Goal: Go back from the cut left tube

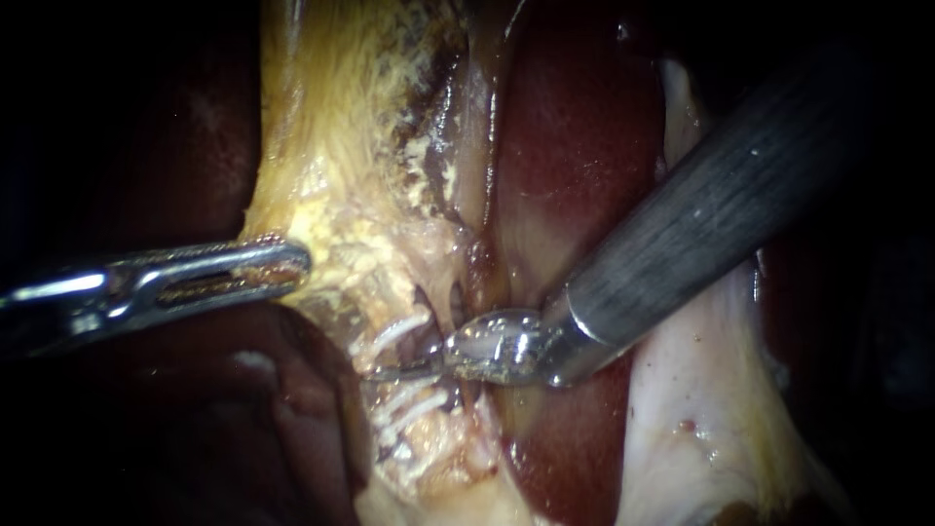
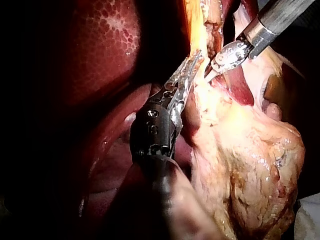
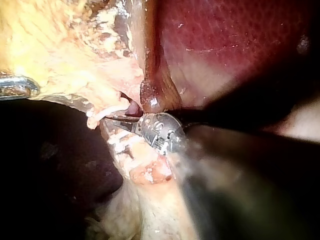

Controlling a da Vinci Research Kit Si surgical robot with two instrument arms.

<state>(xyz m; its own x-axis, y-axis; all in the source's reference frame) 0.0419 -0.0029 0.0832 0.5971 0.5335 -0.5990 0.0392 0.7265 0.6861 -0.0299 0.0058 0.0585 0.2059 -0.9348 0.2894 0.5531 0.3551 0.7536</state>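
Gripping yellow tissue (image 1: 331,175), left instrument (image 1: 295,261) jaws are clamped; right instrument (image 1: 380,374) blades lie together between white clips (image 1: 409,404).

Surg. lab bench (bare liver (image 2: 105,45) under scope light).

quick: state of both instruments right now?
Left instrument: shut on the edge of the yellow tissue.
Right instrument: tip among the white clips; blades shut.
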